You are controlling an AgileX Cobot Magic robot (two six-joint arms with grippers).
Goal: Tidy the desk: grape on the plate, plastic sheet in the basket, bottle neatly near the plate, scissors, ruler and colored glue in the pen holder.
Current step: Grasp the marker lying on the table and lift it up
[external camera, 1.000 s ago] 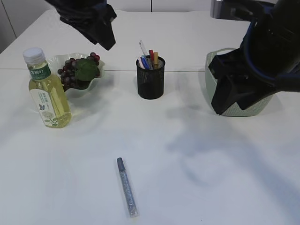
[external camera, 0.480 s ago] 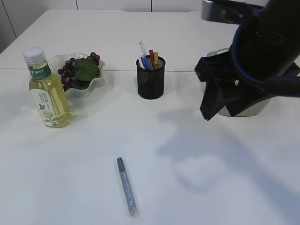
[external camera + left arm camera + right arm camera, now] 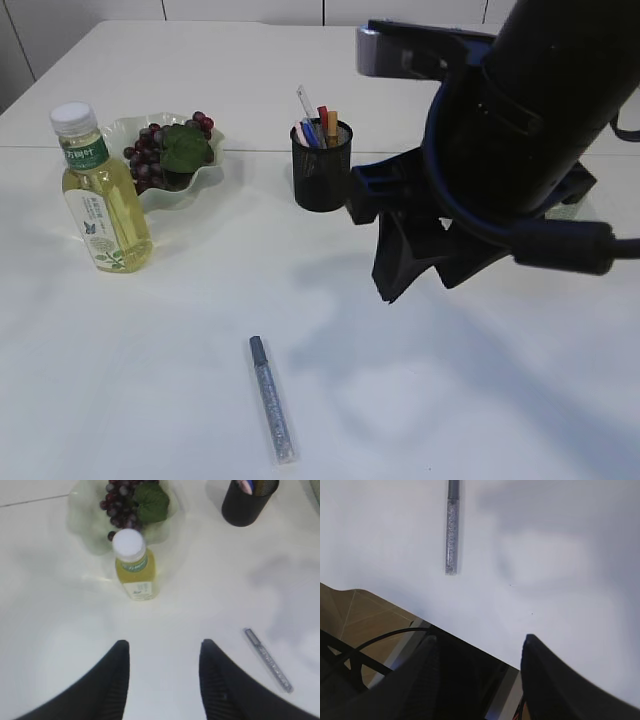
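Lying flat on the white bench (image 3: 480, 400): slim silver glitter glue pen (image 3: 271, 399), long axis near-to-far, dark cap end toward the black mesh pen holder (image 3: 321, 167). Both spread and empty: right hand (image 3: 477, 672); left hand (image 3: 164, 680).

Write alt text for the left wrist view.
Seen from above, the open left gripper hangs over a white table with nothing between its dark fingers. Beyond it stand a yellow bottle beside a plate of grapes, a black pen holder, and a glitter glue pen lying at right.
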